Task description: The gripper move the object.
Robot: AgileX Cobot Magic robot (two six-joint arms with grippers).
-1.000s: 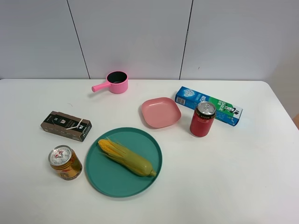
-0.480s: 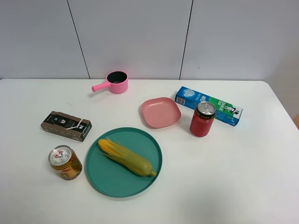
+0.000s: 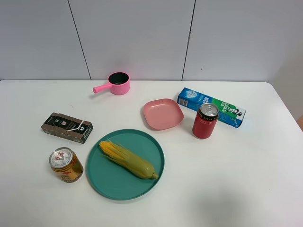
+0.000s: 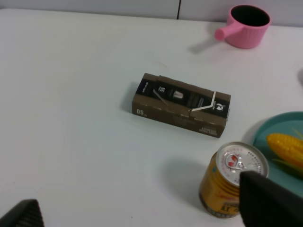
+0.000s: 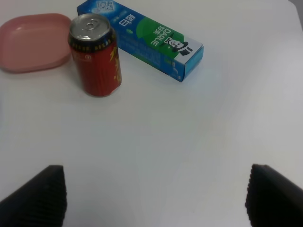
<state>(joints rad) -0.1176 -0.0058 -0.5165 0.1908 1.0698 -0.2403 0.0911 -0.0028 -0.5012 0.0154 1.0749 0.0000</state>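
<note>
The short orange-gold can [image 3: 66, 164] with a silver pull-tab top stands upright at the front left of the white table, just left of the teal plate [image 3: 106, 182]. In the left wrist view the can [image 4: 227, 189] stands right by one black fingertip [image 4: 270, 203]. My left gripper [image 4: 142, 213] is open and empty, with the can near its one side and not between the fingers. My right gripper [image 5: 156, 198] is open and empty over bare table, short of the taller red can [image 5: 94, 54]. Neither arm shows in the exterior high view.
An ear of corn [image 3: 127, 159] lies on the teal plate. A dark brown box [image 3: 66, 127] lies behind the orange-gold can. A pink pot [image 3: 116, 83], a pink dish [image 3: 163, 114], the red can [image 3: 205, 120] and a toothpaste box [image 3: 211, 107] stand farther back.
</note>
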